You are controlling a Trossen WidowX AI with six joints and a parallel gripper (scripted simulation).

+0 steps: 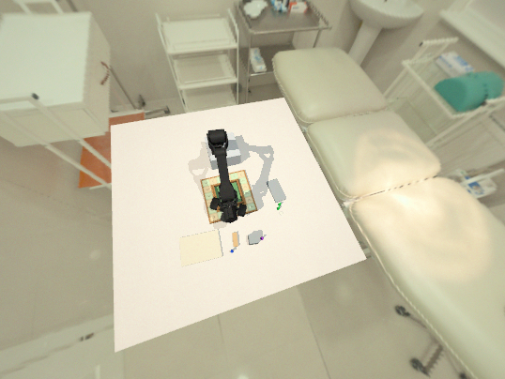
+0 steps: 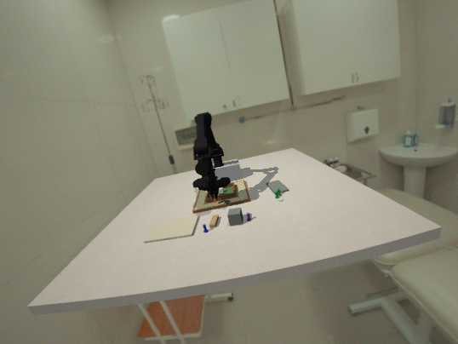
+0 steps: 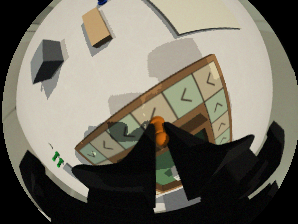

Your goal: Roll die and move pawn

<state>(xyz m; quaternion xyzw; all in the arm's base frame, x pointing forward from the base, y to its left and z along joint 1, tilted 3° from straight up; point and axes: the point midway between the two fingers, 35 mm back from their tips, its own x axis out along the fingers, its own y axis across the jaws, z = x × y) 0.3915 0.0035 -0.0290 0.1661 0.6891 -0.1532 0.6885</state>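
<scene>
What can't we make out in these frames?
- Die face: no view shows the pips; the arm covers the tray from above, and it is too small in the exterior view.
- Square under the orange pawn: in the wrist view the dark fingers hide the square below.
- Board: arrows too small in the exterior view.
- Green pawn: blurred and tiny from above.

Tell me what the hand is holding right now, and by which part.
The hand is shut on the orange pawn, pinched at the fingertips; both its rounded ends and the narrower neck between them show, but the exact grip point cannot be told.
</scene>
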